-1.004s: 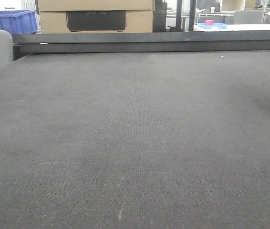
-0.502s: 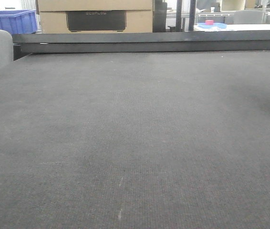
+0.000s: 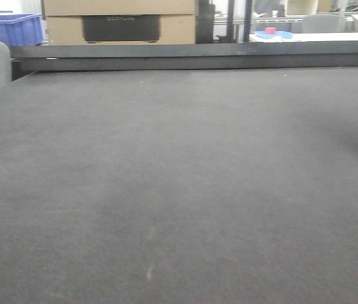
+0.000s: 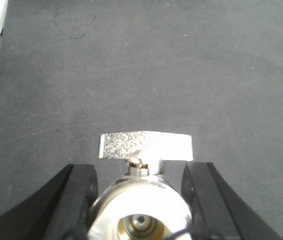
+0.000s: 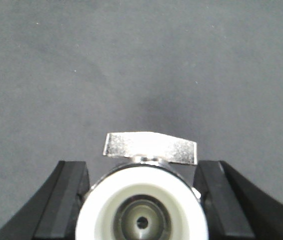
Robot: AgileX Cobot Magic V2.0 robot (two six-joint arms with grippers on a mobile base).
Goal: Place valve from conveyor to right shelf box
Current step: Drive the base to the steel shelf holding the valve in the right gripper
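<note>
At the left gripper (image 4: 139, 189), we see black fingers (image 4: 79, 186) pinching a valve (image 4: 144, 146) by its body, its flat silvery handle projecting forward over the conveyor (image 4: 191, 70). The right gripper (image 5: 141, 186) likewise clamps a second valve (image 5: 141, 212), white-capped end facing the camera. Whether either valve touches the belt we cannot quite tell.
</note>
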